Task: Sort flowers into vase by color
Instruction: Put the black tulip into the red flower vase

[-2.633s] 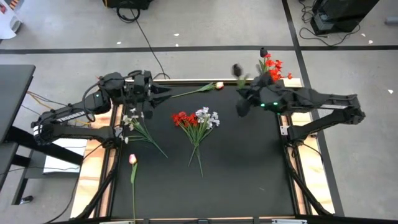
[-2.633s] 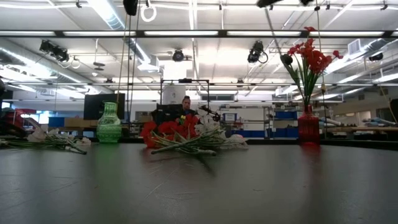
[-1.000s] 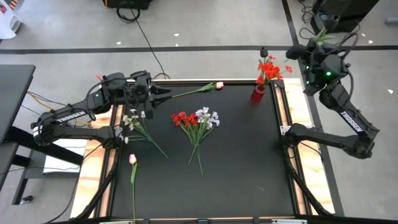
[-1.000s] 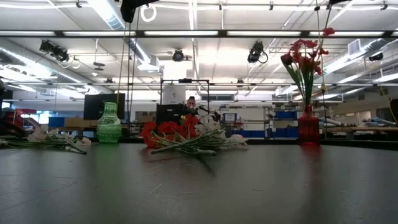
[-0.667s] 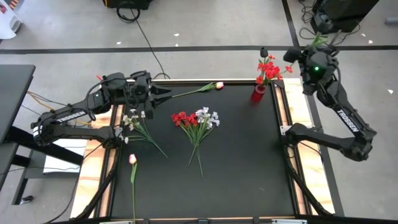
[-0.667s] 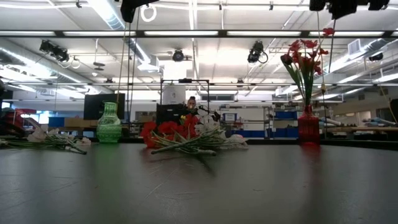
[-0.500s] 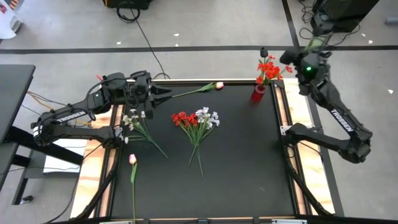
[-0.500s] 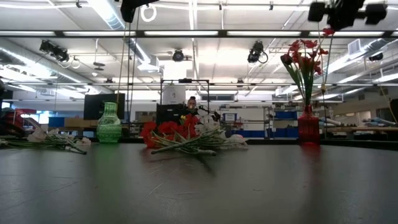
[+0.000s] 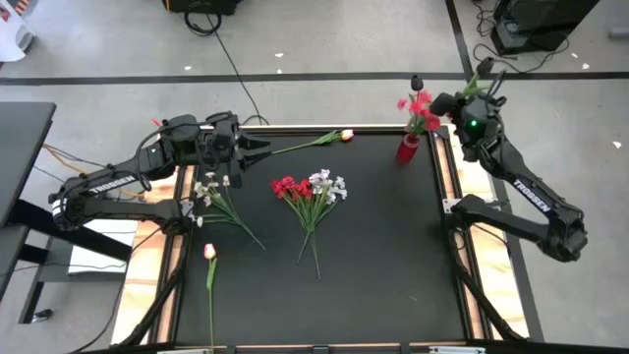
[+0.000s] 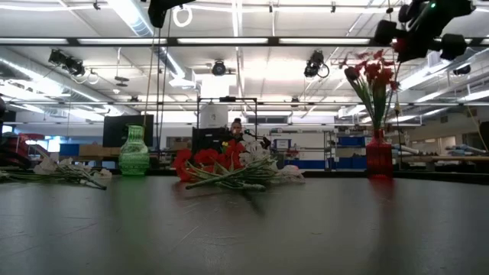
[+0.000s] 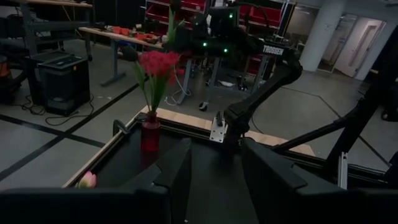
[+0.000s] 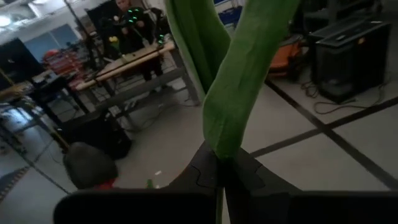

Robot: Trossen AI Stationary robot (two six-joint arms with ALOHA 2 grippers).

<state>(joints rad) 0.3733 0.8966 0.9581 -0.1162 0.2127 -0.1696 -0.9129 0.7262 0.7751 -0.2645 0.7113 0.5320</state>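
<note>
My right gripper (image 9: 447, 101) (image 10: 412, 34) hovers high beside the red vase (image 9: 406, 148) (image 10: 379, 156) at the table's far right corner, shut on a green leafy stem (image 12: 230, 93). Red blooms (image 9: 418, 106) (image 10: 372, 70) stand in that vase. My left gripper (image 9: 260, 146) (image 11: 211, 180) waits open at the far left corner. A green vase (image 10: 134, 151) stands there. A red and white bunch (image 9: 311, 192) lies flat mid-table, and white blooms (image 9: 210, 191) lie at the left. One pink bud (image 9: 344, 135) lies at the far edge, another (image 9: 209, 252) near left. My right gripper pinches the green stem just below its leaves (image 12: 219, 163) between both fingers (image 12: 199, 175). The fingers point toward the far side, away from the table, and lie across the stem. The leaves (image 9: 482, 83) stand up above the fingers. The stem's lower part and its end are hidden by the gripper.
Wooden side rails (image 9: 474, 177) run along the black table top. The near half of the table (image 9: 314, 295) holds only stem ends and the near left pink bud with its stem. A person (image 10: 230, 126) sits in the room behind the table. A black cable (image 9: 231, 69) lies on the floor beyond the far edge.
My right gripper swung from beyond the far right corner toward the table's left and came down toward the red vase, carrying the leafy stem along. The red blooms in the vase shifted slightly leftward.
</note>
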